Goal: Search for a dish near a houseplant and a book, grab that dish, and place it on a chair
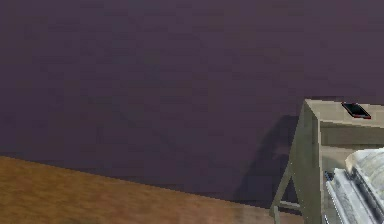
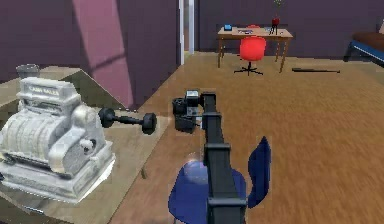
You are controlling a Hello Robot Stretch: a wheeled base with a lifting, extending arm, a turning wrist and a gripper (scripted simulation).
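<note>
While the gripper [image 2: 177, 109] hangs near a dark dumbbell [image 2: 130, 120] at the desk [image 2: 135, 162] edge, whether it holds anything cannot be told.

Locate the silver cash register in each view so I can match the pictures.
Forward view: a ribbed silver edge, probably the cash register, cut off at the bottom right corner.
Arm side view: cash register at the left on a tabletop, with a dumbbell to its right.
Shared landmark: the wooden floor.
</note>
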